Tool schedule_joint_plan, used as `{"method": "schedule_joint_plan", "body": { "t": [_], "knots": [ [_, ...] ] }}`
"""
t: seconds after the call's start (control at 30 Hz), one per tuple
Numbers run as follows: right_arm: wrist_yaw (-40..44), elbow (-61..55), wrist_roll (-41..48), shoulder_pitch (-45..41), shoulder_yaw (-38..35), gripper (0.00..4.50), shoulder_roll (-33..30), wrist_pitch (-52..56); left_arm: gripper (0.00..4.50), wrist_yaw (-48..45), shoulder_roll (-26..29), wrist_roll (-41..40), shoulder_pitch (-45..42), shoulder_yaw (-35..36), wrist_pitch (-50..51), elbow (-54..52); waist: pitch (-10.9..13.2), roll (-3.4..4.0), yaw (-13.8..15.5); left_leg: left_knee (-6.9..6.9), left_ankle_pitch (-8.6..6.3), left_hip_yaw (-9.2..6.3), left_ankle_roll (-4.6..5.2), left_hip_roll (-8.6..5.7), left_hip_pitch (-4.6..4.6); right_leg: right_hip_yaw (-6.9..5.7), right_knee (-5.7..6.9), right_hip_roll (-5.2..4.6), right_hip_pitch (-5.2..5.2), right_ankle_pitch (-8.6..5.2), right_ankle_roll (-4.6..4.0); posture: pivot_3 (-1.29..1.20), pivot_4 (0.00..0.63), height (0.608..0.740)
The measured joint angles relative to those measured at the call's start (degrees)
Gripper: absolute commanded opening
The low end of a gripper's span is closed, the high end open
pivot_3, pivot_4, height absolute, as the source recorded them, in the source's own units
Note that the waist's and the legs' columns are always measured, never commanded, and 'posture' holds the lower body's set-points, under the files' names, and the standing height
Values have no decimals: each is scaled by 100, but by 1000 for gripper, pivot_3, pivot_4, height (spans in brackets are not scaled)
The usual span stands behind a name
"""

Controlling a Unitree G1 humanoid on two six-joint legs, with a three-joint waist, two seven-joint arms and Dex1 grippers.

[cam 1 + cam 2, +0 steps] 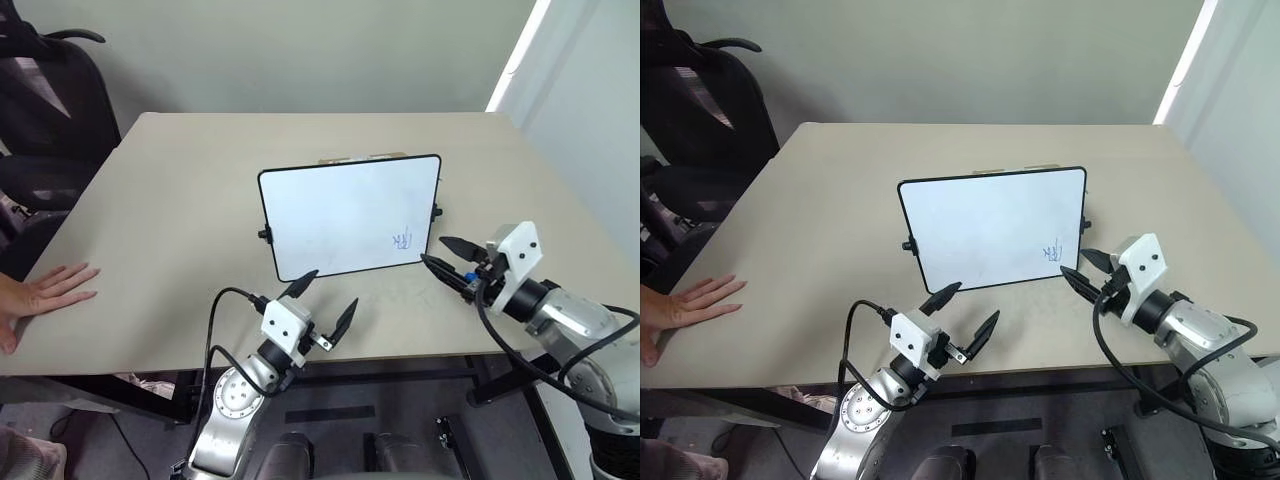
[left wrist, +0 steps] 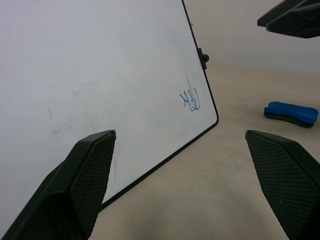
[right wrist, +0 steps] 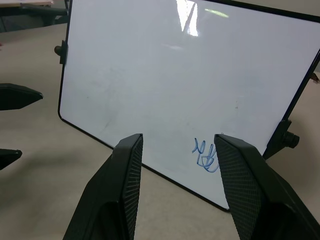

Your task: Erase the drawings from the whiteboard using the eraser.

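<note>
One whiteboard [image 1: 350,215] is seen standing tilted near the middle of a table [image 1: 160,210].

One small blue drawing [image 1: 402,239] is seen on the whiteboard, near its lower corner on the right gripper's side. One blue eraser [image 2: 291,112] is seen lying on the table, past that same corner. The table is pale beige, and a plain wall is seen behind the whiteboard. One black chair [image 1: 45,95] and one person's hand [image 1: 45,295] are found far off to the whiteboard's left. The left gripper [image 1: 322,303] is held in front of the whiteboard, jaws wide apart, nothing held. The right gripper [image 1: 443,255] is kept beside the drawing's corner, jaws partly apart, nothing held.
</note>
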Motion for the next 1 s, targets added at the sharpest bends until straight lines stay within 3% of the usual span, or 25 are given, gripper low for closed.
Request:
{"method": "schedule_joint_plan", "body": {
  "t": [1.0],
  "knots": [
    [5, 59, 7, 11, 62, 2396, 12, -13, 4500, 87, 39, 47, 126, -7, 19, -145, 0, 0, 2, 1, -2, 0, -1, 0, -1, 0, 0, 0, 0, 0, 0, 0, 150, 730]
  ]
}}
